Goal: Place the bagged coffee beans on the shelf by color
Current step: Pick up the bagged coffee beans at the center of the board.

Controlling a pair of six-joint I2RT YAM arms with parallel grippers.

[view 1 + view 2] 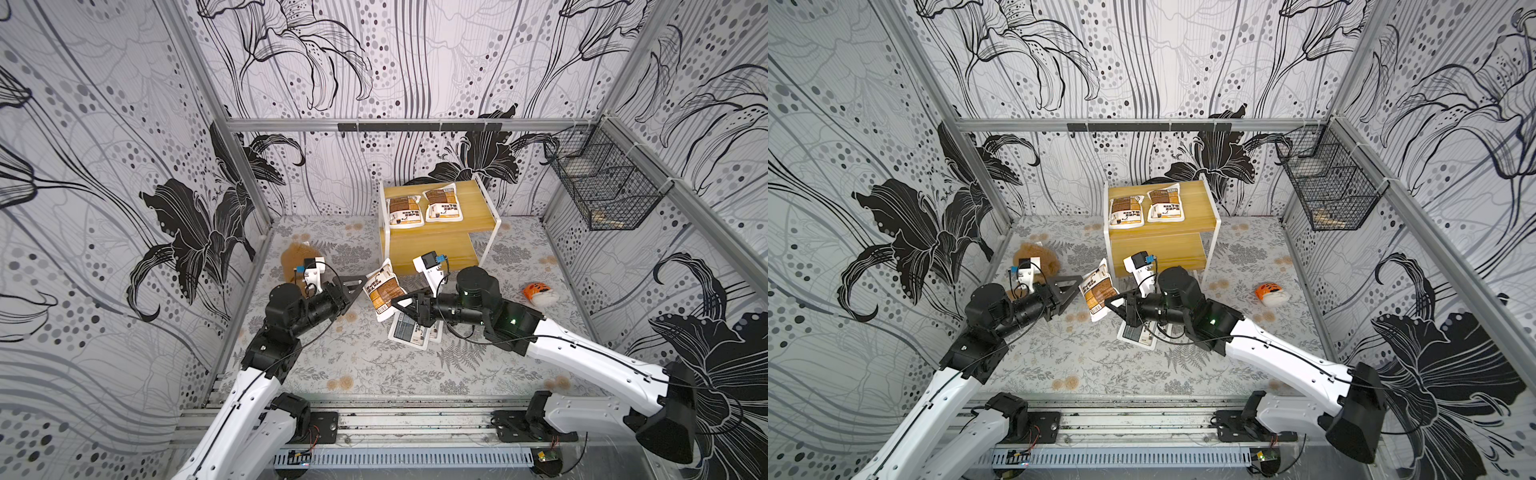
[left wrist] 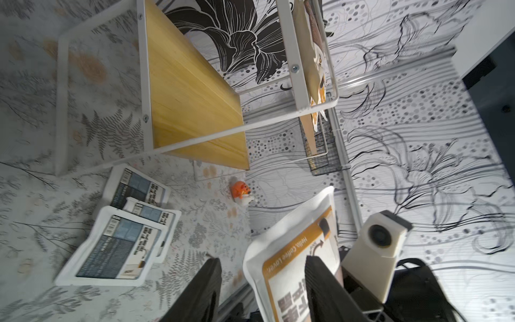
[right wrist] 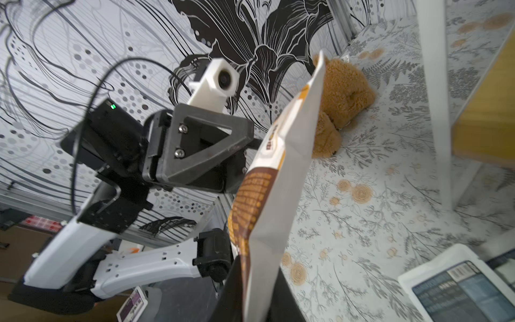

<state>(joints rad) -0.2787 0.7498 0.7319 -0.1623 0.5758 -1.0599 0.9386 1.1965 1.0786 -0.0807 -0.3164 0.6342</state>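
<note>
- The held pouch (image 1: 382, 291), 1 of the brown-orange bags, is carried in the air above the table (image 1: 353, 361), between the 2 arms and just in front of the shelf (image 1: 478, 203).
- The jaws of the right gripper (image 1: 398, 302) are seen clamped on 1 edge of the held pouch in the right wrist view.
- The jaws of the left gripper (image 1: 360, 286) are spread apart at the opposite edge. 1 finger stands clear of the film, so the load is judged to be borne by the right arm alone.
- 2 shelved pouches (image 1: 405, 212) of the same brown-orange colour are laid flat, side by side, on the upper board, while the lower board (image 1: 428, 249) is left bare.
- 3 grey-blue pouches (image 2: 117, 251) are left overlapping on the table, near the shelf's legs.
- The held pouch is judged light, soft and pillow-like. Its free part can be expected to bend and sway, with the beans shifting inside.
- The printed film looks smooth, so slipping from a shallow pinch is a risk.
- A deep bite across the flat sealed margin is preferred. The puffed middle is best not squeezed hard, since a seam could be strained.
- Flat-lying pouches are best taken at a raised edge or corner.
</note>
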